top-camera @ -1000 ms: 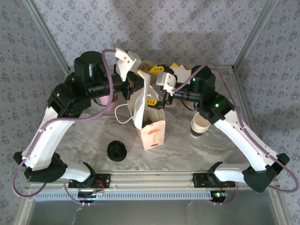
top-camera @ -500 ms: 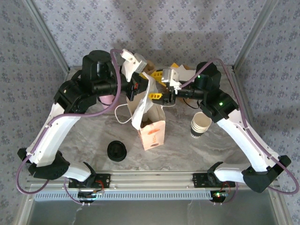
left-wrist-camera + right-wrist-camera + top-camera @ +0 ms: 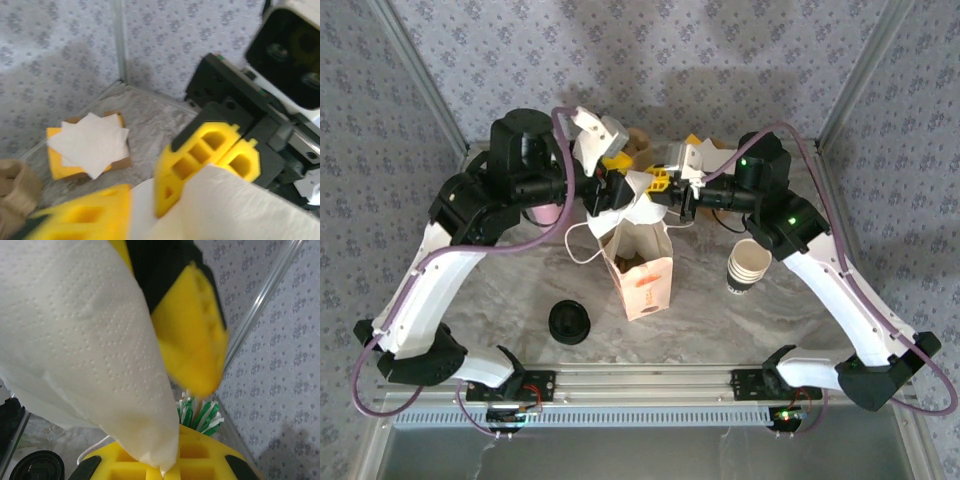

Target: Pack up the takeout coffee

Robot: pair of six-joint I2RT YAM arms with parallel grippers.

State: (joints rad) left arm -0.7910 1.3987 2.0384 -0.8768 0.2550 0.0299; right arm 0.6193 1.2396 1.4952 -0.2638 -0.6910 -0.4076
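A white paper bag [image 3: 648, 288] with an orange print stands open-topped at mid-table. Just above its mouth a white napkin [image 3: 638, 190] hangs between both grippers. My right gripper [image 3: 665, 187] is shut on the napkin; in the right wrist view its corner is pinched in the closed yellow jaws [image 3: 167, 471]. My left gripper [image 3: 613, 172] is beside it on the left, open, and in the left wrist view one yellow finger [image 3: 85, 215] stands apart from the napkin [image 3: 235, 210]. The takeout coffee is hidden.
A stack of lidless paper cups [image 3: 748, 266] stands right of the bag, and a stack of black lids [image 3: 569, 322] to its front left. A napkin pile on a yellow holder [image 3: 90, 142] lies at the back wall. Green-and-white stirrers [image 3: 200, 412] stand beyond the grippers.
The right gripper has shut on the napkin above the bag. The left gripper, shut on it before, has opened and let go.
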